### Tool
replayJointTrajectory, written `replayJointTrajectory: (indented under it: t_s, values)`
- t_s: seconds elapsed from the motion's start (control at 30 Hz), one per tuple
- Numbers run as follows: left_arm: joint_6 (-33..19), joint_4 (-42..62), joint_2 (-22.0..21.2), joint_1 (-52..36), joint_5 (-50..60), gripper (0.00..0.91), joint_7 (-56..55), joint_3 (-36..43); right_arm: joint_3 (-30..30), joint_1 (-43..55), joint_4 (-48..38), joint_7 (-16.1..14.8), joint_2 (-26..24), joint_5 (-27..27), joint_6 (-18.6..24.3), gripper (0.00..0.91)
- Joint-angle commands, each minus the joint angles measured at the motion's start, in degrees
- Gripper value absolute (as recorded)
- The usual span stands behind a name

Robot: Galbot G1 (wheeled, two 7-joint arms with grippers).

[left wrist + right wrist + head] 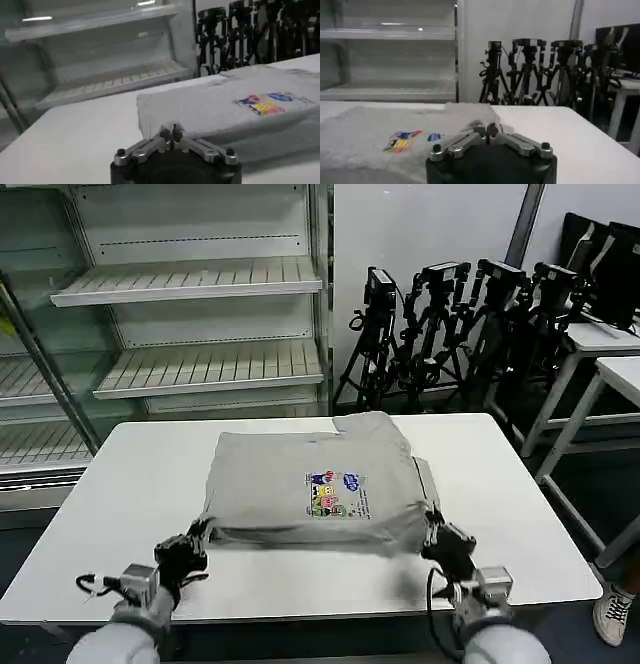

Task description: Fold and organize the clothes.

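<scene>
Head view shows the light grey T-shirt (315, 484) lying folded into a rough rectangle on the white table (500, 474), its multicoloured chest print (336, 494) facing up near the middle of the top layer. The left gripper (192, 546) sits at the shirt's near left corner, and the right gripper (437, 539) at its near right corner, both raised well above the table.

From the left wrist, the left gripper's fingertips (171, 133) are pressed together right against the cloth's near edge; they seem to pinch a bit of fabric, though the contact is hard to make out. From the right wrist, the right gripper's jaws (489, 131) are likewise closed together at the shirt's edge, with grey cloth bunched just behind them.

Behind the table stand empty shelves (200, 364) and a row of black tripods (440, 324).
</scene>
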Motion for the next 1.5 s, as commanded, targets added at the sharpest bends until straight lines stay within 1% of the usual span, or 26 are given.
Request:
replayJointTrajectory:
  t_s: [0.03,0.07,0.1,0.13,0.17,0.3,0.37,0.43,0.5,0.57,0.6,0.77,0.87,0.97,1.0,1.03,1.07,1.1,1.13,1.17,1.2,1.23,1.33,1.37,1.4,1.5]
  values:
    - [0.3,11.6,5.6,-14.7,-0.6,0.020,0.4,6.3,-3.2,12.8,-8.5,0.5,-3.6,5.0,-3.6,0.000]
    - [0.3,12.2,5.7,-14.9,-0.3,0.030,0.6,6.9,-3.7,13.4,-9.2,0.3,-3.5,4.7,-4.1,0.060]
    - [0.3,12.8,5.8,-15.2,0.4,0.101,0.8,7.5,-4.1,14.0,-10.5,0.0,-3.4,4.3,-4.6,0.353]
    - [0.3,13.3,5.7,-15.2,1.3,0.665,0.9,8.2,-4.6,14.3,-11.1,-0.2,-3.2,3.9,-5.1,0.907]
    - [0.3,13.7,5.5,-15.1,2.2,0.907,1.1,8.7,-4.9,14.5,-11.8,-0.4,-2.9,3.3,-5.4,0.907]
    - [0.2,13.5,4.2,-13.7,3.1,0.907,1.0,8.9,-5.9,13.4,-13.7,-1.6,-1.4,-1.1,-5.8,0.907]
    - [-0.4,12.6,3.8,-12.8,3.1,0.907,0.8,8.6,-5.6,12.4,-13.6,-1.6,-0.7,-1.6,-5.3,0.907]
    - [-0.9,11.0,3.4,-11.2,3.2,0.907,0.8,8.0,-5.1,10.3,-12.5,-1.9,-0.1,-1.8,-3.4,0.907]
    - [-1.5,8.7,2.7,-8.5,3.2,0.907,0.2,6.7,-4.2,7.5,-9.8,-2.3,0.2,-2.7,-0.5,0.907]
    - [-1.9,6.9,2.2,-6.8,3.1,0.907,-0.1,5.4,-3.6,5.6,-8.4,-2.6,0.2,-3.3,0.7,0.907]
    - [-2.2,5.7,1.7,-4.7,3.1,0.907,-0.4,4.5,-2.2,3.0,-6.3,-3.0,0.2,-4.8,2.0,0.907]
    - [-3.6,5.2,0.1,0.4,3.1,0.907,-1.1,2.5,1.0,-5.0,-2.7,-4.0,0.0,-7.4,4.0,0.907]
    - [-3.8,6.8,0.2,0.7,2.9,0.907,-1.1,2.8,1.7,-5.7,-4.1,-3.8,0.7,-7.8,3.9,0.907]
    - [-3.5,9.3,0.3,-1.5,1.6,0.907,-1.1,3.7,1.5,-3.6,-6.8,-3.2,1.7,-7.3,2.7,0.907]
    - [-3.2,10.0,0.3,-2.5,1.0,0.877,-1.1,4.0,1.3,-2.7,-7.8,-2.9,1.9,-7.1,2.4,0.907]
    - [-3.2,10.5,0.3,-3.1,0.7,0.715,-1.0,4.2,1.2,-2.3,-8.6,-2.9,2.1,-7.1,2.2,0.907]
    - [-3.1,11.3,0.3,-4.5,0.4,0.383,-1.0,4.5,0.9,-1.4,-9.9,-2.9,2.3,-6.8,1.8,0.907]
    - [-3.1,12.4,0.3,-5.0,0.4,0.232,-1.1,4.9,0.7,-0.9,-10.6,-2.9,2.5,-6.4,1.5,0.856]
    - [-3.3,13.3,0.3,-5.7,0.4,0.071,-1.3,5.1,0.6,-0.3,-11.3,-2.8,2.7,-5.8,1.5,0.615]
    - [-3.4,13.9,0.2,-6.7,0.3,0.060,-1.5,5.4,0.6,0.0,-11.6,-2.7,2.9,-3.9,1.3,0.453]
    - [-3.5,14.4,0.2,-7.2,0.3,0.040,-1.9,5.5,0.6,0.4,-11.9,-2.5,3.1,-2.4,0.6,0.050]
    - [-3.7,14.7,0.2,-7.6,0.2,0.040,-2.1,5.6,0.6,0.7,-12.4,-2.4,3.3,-1.8,0.1,0.000]
    - [-4.3,15.6,0.4,-8.2,0.0,0.040,-2.4,5.8,0.3,1.3,-13.5,-2.1,3.5,0.7,-0.8,0.000]
    - [-4.3,15.7,0.4,-8.3,-0.3,0.040,-2.4,5.8,0.2,1.6,-13.9,-1.7,3.6,2.3,-1.0,0.000]
    - [-4.3,15.8,0.4,-8.3,-0.6,0.050,-2.4,5.8,0.1,1.8,-14.1,-1.6,3.6,2.9,-1.1,0.000]
    - [-4.3,16.1,0.4,-8.5,-1.3,0.040,-2.5,6.1,-0.2,2.1,-14.5,-1.7,3.8,3.8,-1.4,0.000]
